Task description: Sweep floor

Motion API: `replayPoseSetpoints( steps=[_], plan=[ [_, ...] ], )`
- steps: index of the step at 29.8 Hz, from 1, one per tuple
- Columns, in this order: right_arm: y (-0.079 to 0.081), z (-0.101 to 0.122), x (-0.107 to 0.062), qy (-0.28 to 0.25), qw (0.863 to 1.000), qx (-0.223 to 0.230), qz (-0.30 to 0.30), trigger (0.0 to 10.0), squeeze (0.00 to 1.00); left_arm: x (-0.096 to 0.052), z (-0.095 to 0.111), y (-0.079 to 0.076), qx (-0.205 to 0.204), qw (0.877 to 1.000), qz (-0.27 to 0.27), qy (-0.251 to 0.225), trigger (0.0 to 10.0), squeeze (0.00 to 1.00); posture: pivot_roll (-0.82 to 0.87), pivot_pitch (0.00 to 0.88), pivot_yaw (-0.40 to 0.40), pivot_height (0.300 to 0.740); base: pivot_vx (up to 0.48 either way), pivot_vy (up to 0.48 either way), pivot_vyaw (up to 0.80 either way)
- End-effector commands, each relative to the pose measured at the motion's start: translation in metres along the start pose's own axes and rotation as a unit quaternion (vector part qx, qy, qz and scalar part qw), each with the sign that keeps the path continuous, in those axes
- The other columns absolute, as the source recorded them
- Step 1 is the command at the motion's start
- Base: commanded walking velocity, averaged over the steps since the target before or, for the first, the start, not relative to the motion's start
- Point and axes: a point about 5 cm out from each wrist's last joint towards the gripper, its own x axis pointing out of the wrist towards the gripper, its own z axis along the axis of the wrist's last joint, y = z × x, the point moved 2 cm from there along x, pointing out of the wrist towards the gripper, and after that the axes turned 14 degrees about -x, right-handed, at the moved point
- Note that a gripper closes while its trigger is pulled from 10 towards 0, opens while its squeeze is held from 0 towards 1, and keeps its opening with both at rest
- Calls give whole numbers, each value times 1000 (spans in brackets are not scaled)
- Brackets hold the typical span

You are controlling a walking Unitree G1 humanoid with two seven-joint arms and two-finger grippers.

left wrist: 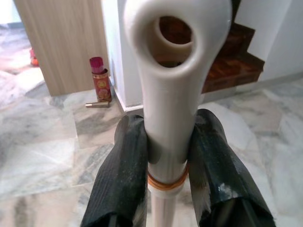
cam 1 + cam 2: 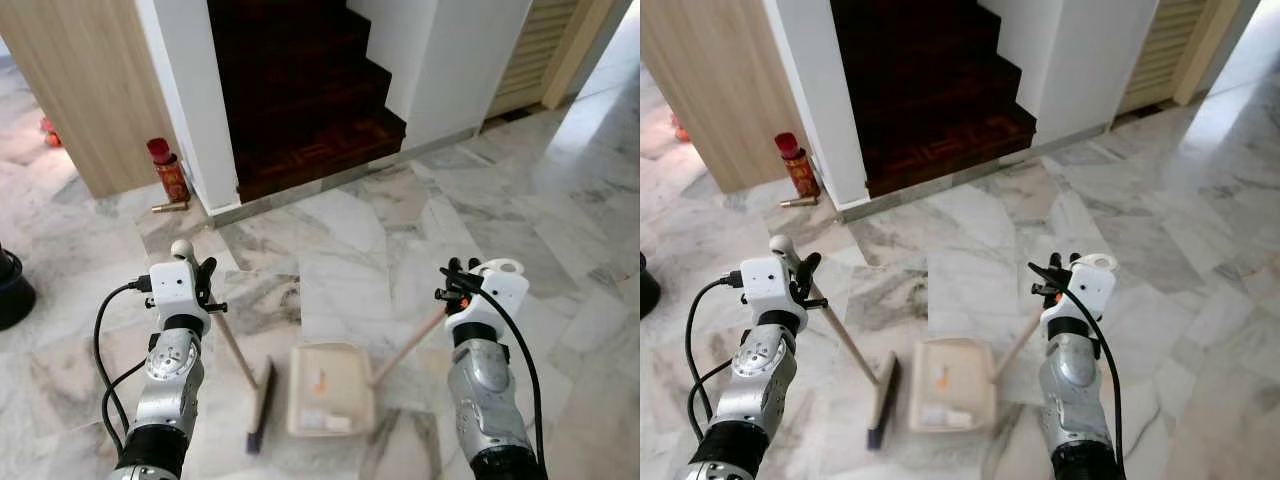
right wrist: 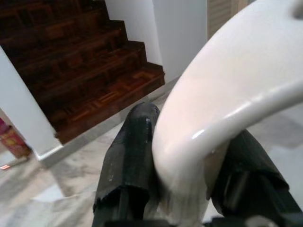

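Jaws of left gripper (image 1: 165, 161) clamp the broom (image 2: 240, 362) handle; right gripper (image 3: 189, 156) clamps the dustpan (image 2: 330, 388) handle.

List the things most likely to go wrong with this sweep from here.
1. The left pincer clamps the broom at the very top of its handle, so the head may wobble.
2. The dustpan, held by the right pincer, already holds scraps that tilting may spill.
3. A red can stands near the stairs and could be toppled.

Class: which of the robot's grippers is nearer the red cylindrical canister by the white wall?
Left. The left gripper, holding the broom handle, is just below the red cylindrical canister; the right gripper is across the floor.
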Motion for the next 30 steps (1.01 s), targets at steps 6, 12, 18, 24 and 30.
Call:
replayPoseSetpoints(
  steps=[6,12,18,24,30],
  plan=[
    [-4,10,2,-21,1000,2,-8,10000,0,4,11,-4,5,1000,-7,-21,10000,0,-85,68,9,740,0,299,0],
    [-4,11,3,-22,1000,-3,-6,10000,0,4,11,-3,7,1000,-5,-21,10000,0,-86,76,8,740,0,298,0],
    [-4,12,3,-24,1000,-6,-5,10000,0,4,11,-3,8,1000,-5,-20,10000,0,-87,78,9,740,0,297,260],
    [-3,12,3,-24,1000,-1,-4,10000,0,4,11,-3,7,1000,-6,-19,10000,0,-86,77,11,740,0,296,429],
    [-3,12,3,-23,1000,1,-3,10000,0,3,11,-3,9,1000,-6,-18,10000,0,-86,75,10,740,0,296,0]
  ],
)
